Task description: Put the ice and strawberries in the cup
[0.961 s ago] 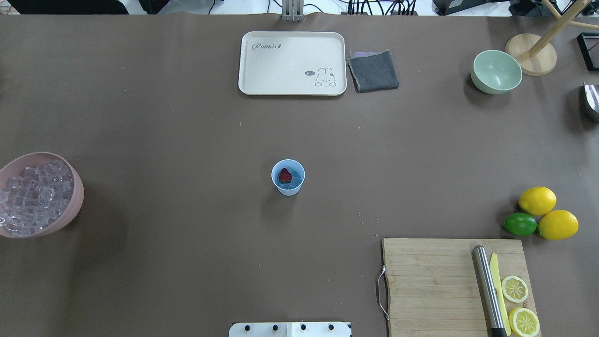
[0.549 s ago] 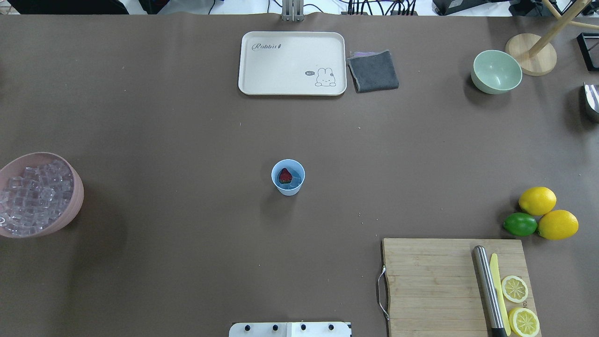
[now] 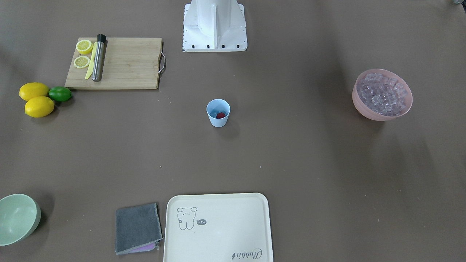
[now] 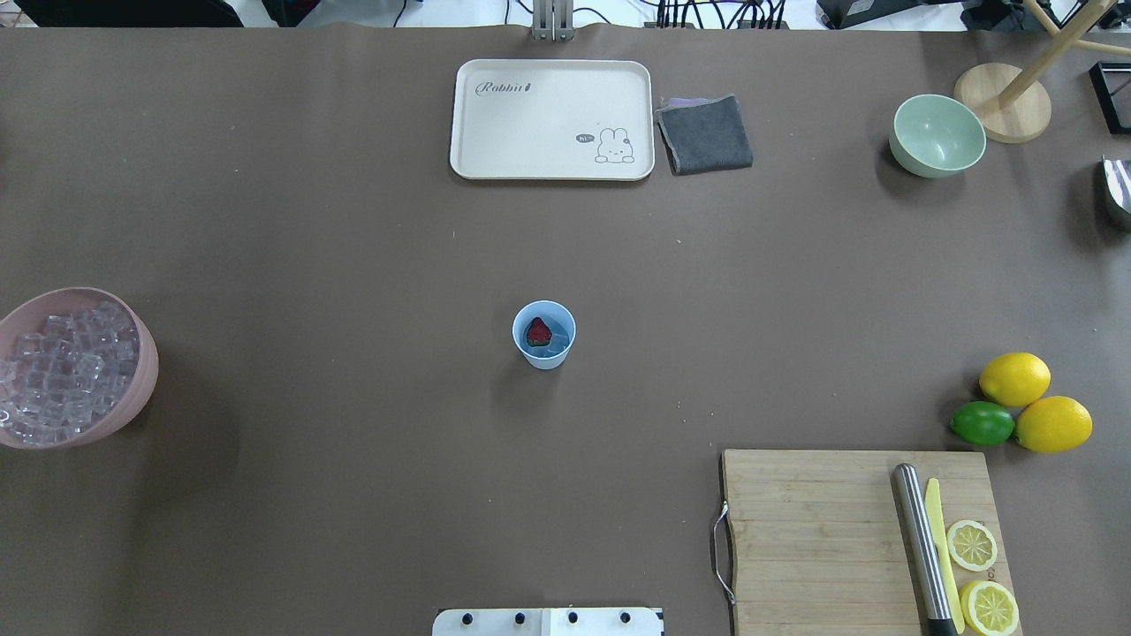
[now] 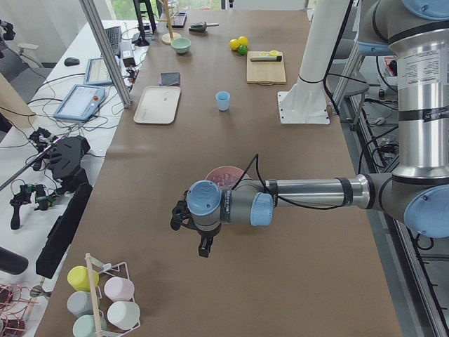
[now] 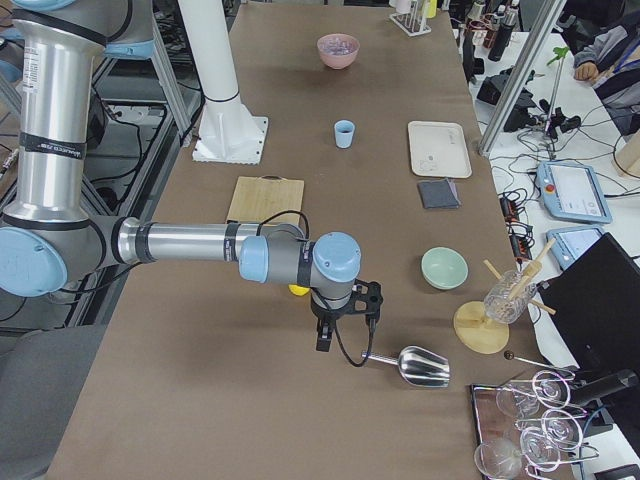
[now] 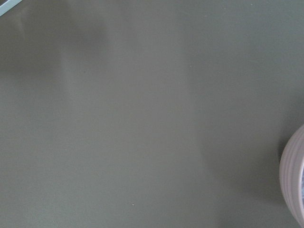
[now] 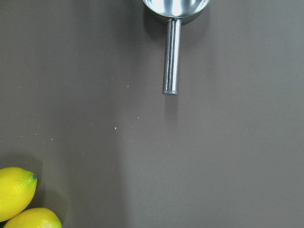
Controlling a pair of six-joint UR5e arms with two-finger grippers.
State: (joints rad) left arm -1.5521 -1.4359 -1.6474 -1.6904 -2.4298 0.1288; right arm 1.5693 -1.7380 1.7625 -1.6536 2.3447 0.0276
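Cup [image 4: 543, 334] stands mid-frame on the surface [image 4: 353, 265], strawberry [image 4: 538, 332] and ice [image 4: 557, 350] inside; left claw [image 5: 204, 247] and right claw [image 6: 322, 340], openness untellable, hang far off, so a careless returning sweep could topple it.

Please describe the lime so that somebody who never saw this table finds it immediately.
Find the wooden cutting board on the robot's right. Past its far right corner, three fruits cluster. The lime is the only green one; both lemons are yellow and bigger.
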